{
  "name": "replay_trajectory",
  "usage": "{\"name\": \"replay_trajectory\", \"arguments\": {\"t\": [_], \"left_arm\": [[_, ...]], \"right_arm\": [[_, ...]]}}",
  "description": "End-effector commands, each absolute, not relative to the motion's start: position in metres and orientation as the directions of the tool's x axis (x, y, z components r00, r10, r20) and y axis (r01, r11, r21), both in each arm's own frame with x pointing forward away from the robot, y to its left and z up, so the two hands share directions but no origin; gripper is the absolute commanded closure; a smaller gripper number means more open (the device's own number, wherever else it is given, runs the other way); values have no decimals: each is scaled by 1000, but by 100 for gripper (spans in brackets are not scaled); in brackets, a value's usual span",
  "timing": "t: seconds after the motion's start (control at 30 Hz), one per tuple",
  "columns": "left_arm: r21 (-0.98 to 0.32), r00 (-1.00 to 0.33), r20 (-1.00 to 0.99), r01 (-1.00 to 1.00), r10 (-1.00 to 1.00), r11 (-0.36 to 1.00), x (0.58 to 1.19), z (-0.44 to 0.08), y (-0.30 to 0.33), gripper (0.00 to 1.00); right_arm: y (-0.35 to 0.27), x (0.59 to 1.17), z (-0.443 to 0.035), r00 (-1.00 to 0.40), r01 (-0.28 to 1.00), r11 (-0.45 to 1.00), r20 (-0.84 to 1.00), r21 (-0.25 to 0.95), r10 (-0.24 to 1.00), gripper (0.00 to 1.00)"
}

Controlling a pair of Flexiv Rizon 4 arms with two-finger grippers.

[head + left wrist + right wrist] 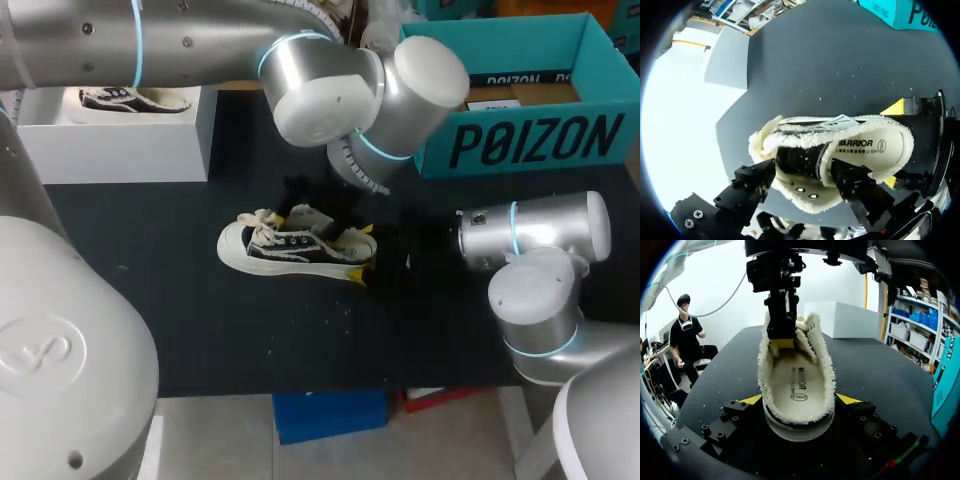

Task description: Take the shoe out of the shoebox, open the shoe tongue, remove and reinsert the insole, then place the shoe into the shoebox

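A black canvas shoe (290,245) with cream laces and fleece lining sits upright mid-table, toe pointing left. My right gripper (362,252) is shut on its heel, one yellow tip on each side. In the right wrist view the shoe (797,385) points away from the gripper (800,400), its printed insole showing. My left gripper (802,175) comes down from above and straddles the black eyelet flap of the shoe (865,145). One finger stands inside the opening, the other outside, jaws still apart. Its yellow-tipped finger (782,343) sits by the tongue.
The teal shoebox (530,140) stands open at the back right, close behind my right arm. A white box (110,140) at the back left carries a second shoe (130,100). Bare black table lies in front of and to the left of the held shoe.
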State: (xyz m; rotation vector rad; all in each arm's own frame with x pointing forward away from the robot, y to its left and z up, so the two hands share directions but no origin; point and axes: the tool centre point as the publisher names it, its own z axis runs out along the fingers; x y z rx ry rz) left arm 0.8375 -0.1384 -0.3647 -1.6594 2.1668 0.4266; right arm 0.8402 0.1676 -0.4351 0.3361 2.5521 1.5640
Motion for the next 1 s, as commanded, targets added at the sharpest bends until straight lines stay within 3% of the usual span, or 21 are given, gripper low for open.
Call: {"name": "replay_trajectory", "arguments": {"t": [0.03,0.07,0.13,1.0], "left_arm": [[16,-224,-520,-967,-824,253,837,-371,-145,80],[17,-221,-524,-968,-823,250,837,-371,-145,83],[18,-213,-534,-971,-818,240,838,-373,-142,100],[-143,-88,-362,-978,-928,149,851,-328,-139,100]], "right_arm": [[170,842,-437,-966,123,440,6,890,258,100],[170,842,-437,-966,123,440,6,890,258,100],[170,842,-437,-966,123,440,6,890,258,100],[170,842,-437,-966,123,440,6,890,258,100]]}}
